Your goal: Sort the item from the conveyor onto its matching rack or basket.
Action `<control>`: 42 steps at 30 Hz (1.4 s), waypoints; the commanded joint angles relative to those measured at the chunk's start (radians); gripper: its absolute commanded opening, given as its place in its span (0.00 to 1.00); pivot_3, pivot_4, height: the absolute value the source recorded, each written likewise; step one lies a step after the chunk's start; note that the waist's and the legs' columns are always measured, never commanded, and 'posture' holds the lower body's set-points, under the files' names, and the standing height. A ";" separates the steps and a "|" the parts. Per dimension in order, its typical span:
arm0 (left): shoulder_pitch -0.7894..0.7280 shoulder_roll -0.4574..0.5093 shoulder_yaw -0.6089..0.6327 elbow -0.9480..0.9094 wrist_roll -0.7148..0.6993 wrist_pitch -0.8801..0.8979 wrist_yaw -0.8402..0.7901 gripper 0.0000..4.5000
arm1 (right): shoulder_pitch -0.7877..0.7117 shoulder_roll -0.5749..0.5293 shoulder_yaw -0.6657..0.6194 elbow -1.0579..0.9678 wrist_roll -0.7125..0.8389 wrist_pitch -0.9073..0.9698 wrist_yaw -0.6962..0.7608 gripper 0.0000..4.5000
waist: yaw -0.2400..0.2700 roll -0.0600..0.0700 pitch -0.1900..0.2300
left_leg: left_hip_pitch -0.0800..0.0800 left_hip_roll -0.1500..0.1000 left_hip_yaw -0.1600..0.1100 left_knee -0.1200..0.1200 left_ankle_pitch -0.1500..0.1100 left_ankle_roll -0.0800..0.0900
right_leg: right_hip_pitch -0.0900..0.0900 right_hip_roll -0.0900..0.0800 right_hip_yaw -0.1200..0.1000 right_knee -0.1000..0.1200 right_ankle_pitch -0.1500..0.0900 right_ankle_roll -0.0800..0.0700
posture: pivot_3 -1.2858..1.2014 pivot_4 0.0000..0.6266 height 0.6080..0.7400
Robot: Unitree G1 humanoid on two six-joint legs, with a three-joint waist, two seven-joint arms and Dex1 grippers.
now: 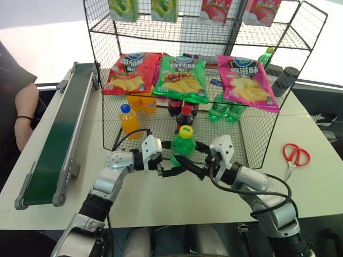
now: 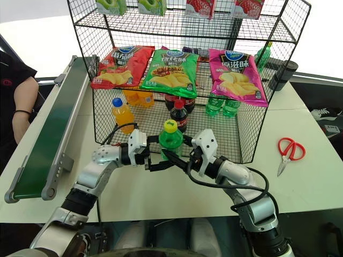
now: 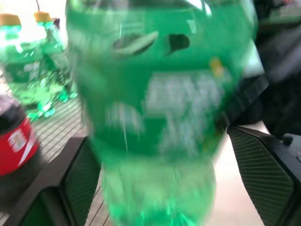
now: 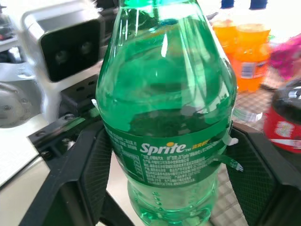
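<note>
White table [image 1: 161, 198] fills most of the scene, bright light behind it; a person's arm [image 1: 24, 115] sits at the far left edge. Black wire rack [image 1: 107, 80] stands at the table's back-centre, multi-tier: cartons clipped on top, three chip bags [image 1: 179, 77] on the slanted middle shelf, and on the floor tier orange drink bottles [image 1: 128, 120], cola bottles [image 1: 185, 115] and green bottles [image 1: 225, 110]. Conveyor [image 1: 56, 144] runs along the table's left side, belt bare, its near end reaching the table's front edge. Open table between conveyor and rack front is narrow; bare table to the right of the rack holds red-handled scissors [image 1: 295, 157]. Front strip of table under the arms is free.

Green soda bottle [image 1: 182, 147] is upright in the air just in front of the rack's open front, yellow cap up, off the belt, between both grippers. Right gripper [image 1: 188, 167] is clamped on its lower body, pads touching both sides in the right wrist view. Left gripper [image 1: 166, 167] straddles the bottle, fingers [image 3: 77, 181] spread with a gap showing at each side, not gripping.
</note>
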 commanded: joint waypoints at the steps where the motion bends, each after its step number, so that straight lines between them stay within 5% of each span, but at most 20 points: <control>1: 0.042 0.029 0.031 -0.028 0.004 -0.004 0.024 0.99 | 0.005 0.011 -0.126 0.010 -0.053 -0.106 -0.089 0.66 | 0.002 0.000 0.000 | 0.000 0.000 0.000 0.000 0.000 0.000 | 0.000 0.000 0.000 0.000 0.000 0.000 | 0.52 0.24 1.00; 10: 0.137 0.053 0.096 -0.181 -0.039 0.059 0.121 0.99 | 0.008 0.083 -0.243 0.238 -0.158 -0.248 -0.264 0.66 | 0.018 0.002 0.000 | 0.000 0.001 0.001 0.000 0.000 0.000 | 0.000 -0.001 0.002 0.000 0.000 0.000 | 0.52 0.24 1.00; 29: 0.151 0.064 0.069 -0.261 -0.049 0.113 0.125 0.99 | -0.162 0.137 -0.301 0.553 -0.149 -0.361 -0.302 0.66 | 0.015 0.006 0.001 | 0.001 0.001 0.002 0.000 0.000 0.000 | 0.000 -0.001 0.004 0.002 0.000 0.000 | 0.52 0.24 1.00; 32: 0.148 0.064 0.065 -0.256 -0.048 0.111 0.119 1.00 | -0.150 0.138 -0.302 0.538 -0.147 -0.359 -0.297 0.97 | 0.014 0.006 0.001 | 0.002 0.001 0.002 0.000 0.000 0.000 | 0.000 -0.001 0.004 0.002 0.000 0.000 | 0.52 0.24 1.00; 42: 0.139 0.071 0.089 -0.225 -0.041 0.106 0.127 1.00 | 0.019 0.084 -0.273 0.328 -0.216 -0.327 -0.289 0.99 | 0.019 0.006 0.000 | 0.002 0.001 0.002 0.000 0.000 0.000 | 0.000 -0.001 0.004 0.002 0.000 0.000 | 0.52 0.24 1.00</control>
